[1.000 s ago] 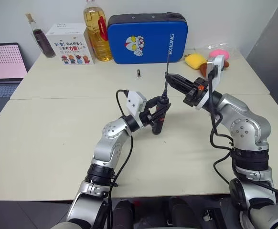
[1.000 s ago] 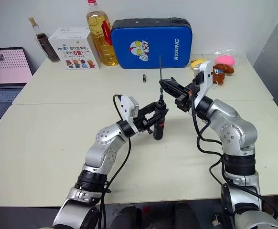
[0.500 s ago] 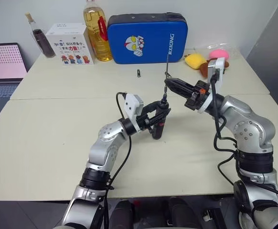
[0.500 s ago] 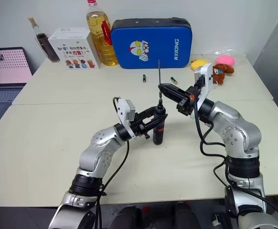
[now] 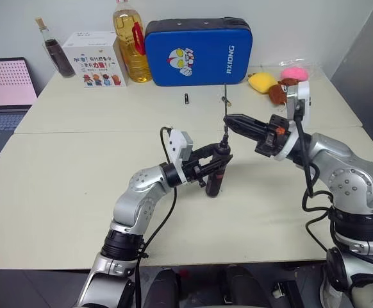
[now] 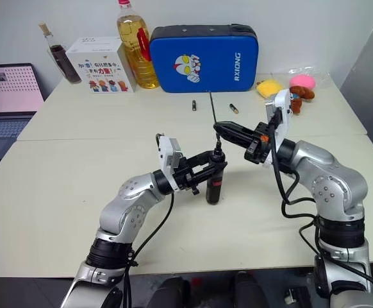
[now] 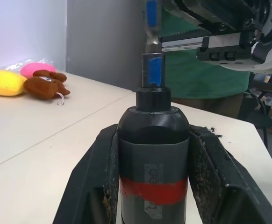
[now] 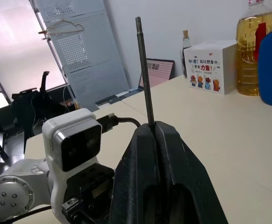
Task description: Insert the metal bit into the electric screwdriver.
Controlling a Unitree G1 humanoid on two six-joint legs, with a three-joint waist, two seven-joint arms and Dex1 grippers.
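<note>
Item 1, centre of the frame: left gripper (image 5: 207,168), clenched on the electric screwdriver (image 5: 216,172). The tool stood upright with its base well clear of the table (image 5: 58,186), red band between the fingers (image 7: 101,186), narrow nose uppermost.

Item 2, right of centre: right gripper (image 5: 230,119), pinched shut on the metal bit (image 5: 224,114). The bit stood near vertical, its lower end just above or at the screwdriver's nose; the views could not settle whether it had entered the socket.

Change noted over the last second: both arms had drawn back toward the lower edge of the frame, pair kept together. The bit, earlier standing roughly over the nose, still lined up over it. Judgement: alignment was nearly done; seating the bit by a short downward push appeared to remain.

Item 3, surface: two pale tabletops butted together, seam running across mid-frame.

Item 4, upper centre: two short dark cylinders (image 6: 193,104) lying loose, well apart from the grippers.

Item 5, upper right: soft toys (image 5: 262,81), yellow, brown and pink.

Item 6, top centre: blue zipped case (image 5: 197,50), upright.

Item 7, upper left: oil bottle (image 5: 128,42), printed carton (image 5: 94,59), small dark bottle (image 5: 56,54).

Item 8, left edge: open laptop (image 5: 4,83).

Item 9, rear: plain white wall.
</note>
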